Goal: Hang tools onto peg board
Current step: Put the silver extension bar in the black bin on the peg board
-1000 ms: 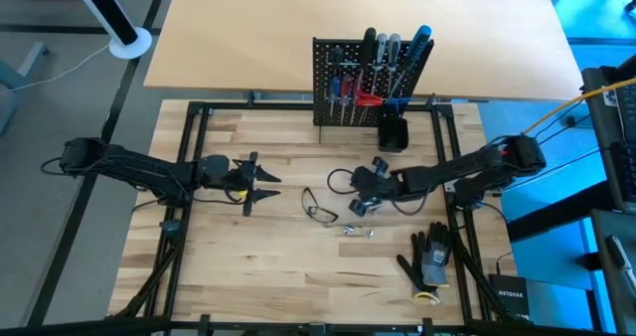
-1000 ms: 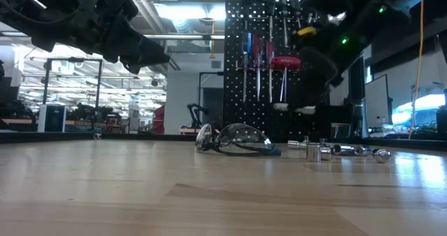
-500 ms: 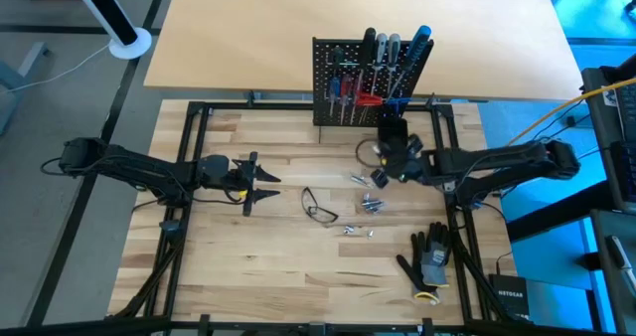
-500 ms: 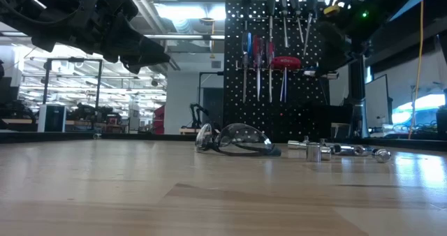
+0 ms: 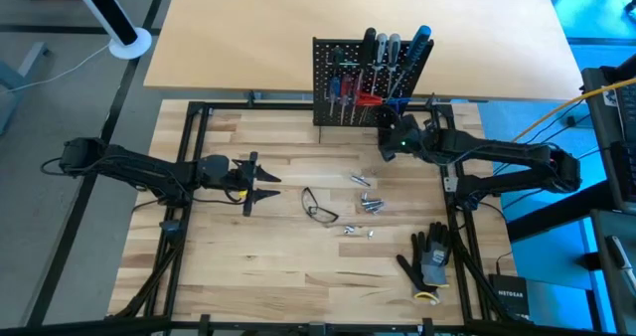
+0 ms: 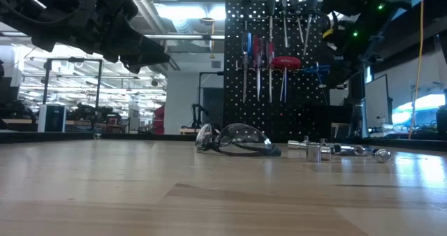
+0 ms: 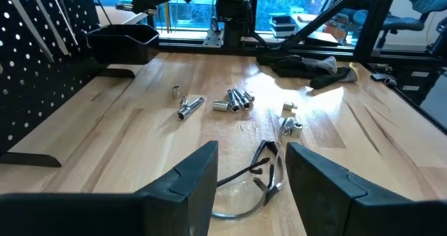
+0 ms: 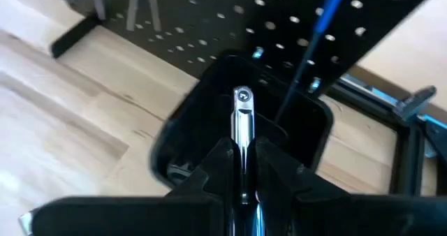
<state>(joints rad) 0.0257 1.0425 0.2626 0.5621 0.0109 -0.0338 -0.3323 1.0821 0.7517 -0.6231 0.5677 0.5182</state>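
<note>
The black peg board (image 5: 363, 83) stands upright at the table's far edge. Screwdrivers with red and blue handles and red-handled pliers (image 6: 285, 61) hang on it. My right gripper (image 5: 391, 144) hovers over the small black cup (image 8: 209, 117) at the board's foot, shut on a thin chrome tool (image 8: 242, 117). My left gripper (image 5: 270, 177) waits open at the table's left, clear of everything; its fingers (image 7: 192, 180) stand apart in the left wrist view. My right gripper pinches the chrome tool's shaft (image 8: 242, 139) between its two fingers (image 8: 218, 159). The fingers lie along the shaft and slant down toward the cup. The tool's free end (image 8: 242, 95) sticks out past the fingertips over the cup's mouth, lifted clear of the table.
Safety glasses (image 5: 318, 209) lie mid-table. Loose chrome sockets (image 5: 368, 202) and smaller bits (image 5: 358, 230) are scattered to their right. Black gloves (image 5: 429, 258) lie at the near right. A black frame rail (image 5: 298, 104) edges the work area.
My right gripper has risen from the loose sockets at mid-table and swung toward the far edge, to the cup beside the peg board. It stayed shut on the chrome tool and rolled as it went. The sockets it left now show uncovered.
</note>
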